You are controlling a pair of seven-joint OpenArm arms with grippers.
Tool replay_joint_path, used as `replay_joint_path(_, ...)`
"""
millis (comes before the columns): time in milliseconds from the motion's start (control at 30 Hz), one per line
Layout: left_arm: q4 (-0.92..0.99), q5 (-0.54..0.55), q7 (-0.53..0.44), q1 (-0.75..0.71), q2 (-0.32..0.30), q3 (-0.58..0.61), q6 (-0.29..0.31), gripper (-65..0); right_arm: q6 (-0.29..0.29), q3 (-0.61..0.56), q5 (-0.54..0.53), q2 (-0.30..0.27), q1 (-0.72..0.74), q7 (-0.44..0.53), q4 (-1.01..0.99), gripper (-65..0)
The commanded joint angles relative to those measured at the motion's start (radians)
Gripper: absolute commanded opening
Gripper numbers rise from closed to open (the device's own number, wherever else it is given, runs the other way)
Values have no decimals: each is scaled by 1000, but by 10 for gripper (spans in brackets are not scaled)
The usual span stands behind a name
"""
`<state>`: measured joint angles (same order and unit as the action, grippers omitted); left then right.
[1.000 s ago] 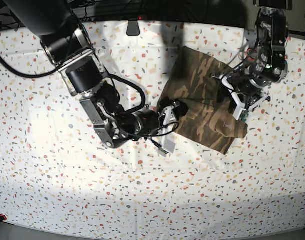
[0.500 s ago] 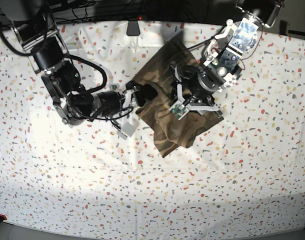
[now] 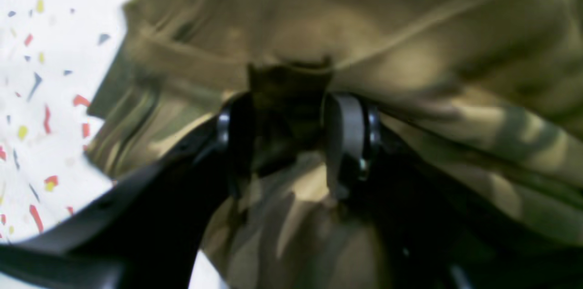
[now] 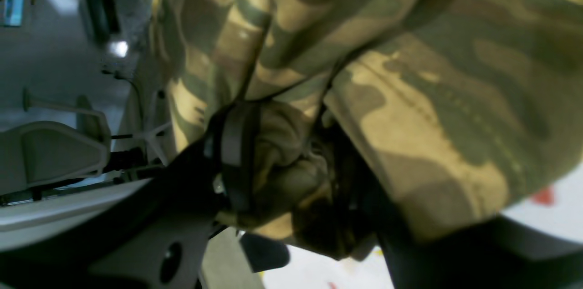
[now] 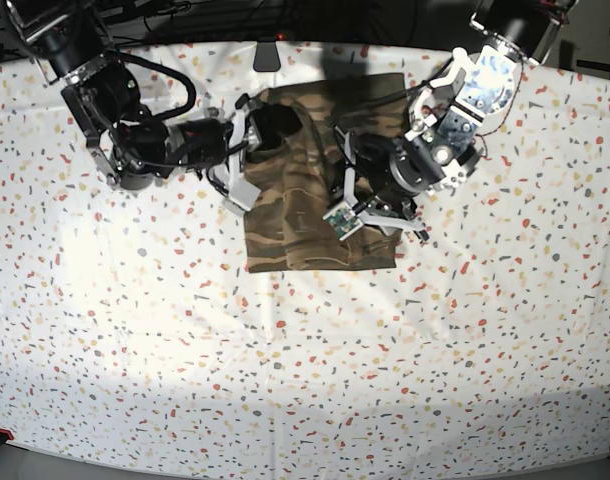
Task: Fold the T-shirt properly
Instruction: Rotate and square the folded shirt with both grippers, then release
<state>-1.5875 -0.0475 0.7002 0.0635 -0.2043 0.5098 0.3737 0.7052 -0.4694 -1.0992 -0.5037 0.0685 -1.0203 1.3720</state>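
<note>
T-shirt (image 5: 305, 205) lies bunched near the table's (image 5: 135, 350) far edge, about mid-width. Left gripper (image 3: 291, 129) is clamped on a fold of it — right gripper (image 4: 278, 157) likewise grips a wad of cloth.

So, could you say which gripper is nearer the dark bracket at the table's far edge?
Right gripper: it holds the T-shirt near the bracket; the left gripper holds it farther off.

The white speckled cloth-covered table (image 5: 285, 380) carries the folded camouflage T-shirt (image 5: 295, 215).
</note>
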Motion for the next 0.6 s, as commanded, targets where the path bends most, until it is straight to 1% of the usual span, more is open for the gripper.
replay_joint_path(0,-11,6,-16,20,2,-4,-7,-397,-7,12,48,-11,-14,-69,12,-375)
replay_joint_path(100,-11,6,-12,20,2,-4,-7,-397,-7,87,51,-11,-22,-68,16,-375)
replay_joint_path(200,-12,6,1,25,2,-4,-8,-397,-7,185,49,-10,-18,-58,16,-375)
replay_joint_path(233,-17,6,10,32,4,-4,-22,-397,-7,218,46,-10,-17,-57,16,-375)
replay_joint_path(267,-24,7,21,42,5,-4,-53,-397,-7,250,44,-8,-16,-56,16,-375)
replay_joint_path(333,-53,6,40,66,6,-4,-102,-397,-7,308,49,-8,-9,-23,18,-375)
replay_joint_path(367,-71,6,48,80,6,-4,-110,-397,-7,339,47,-8,-2,-11,18,-375)
replay_joint_path(467,-133,7,70,121,6,-4,-112,-397,-7,414,20,-9,21,-24,19,-375)
replay_joint_path(500,-152,11,87,132,6,-4,-112,-397,-7,431,-2,-8,26,-34,20,-375)
replay_joint_path(567,-182,34,153,145,6,-4,-112,-397,-7,446,-39,-9,32,-60,21,-375)
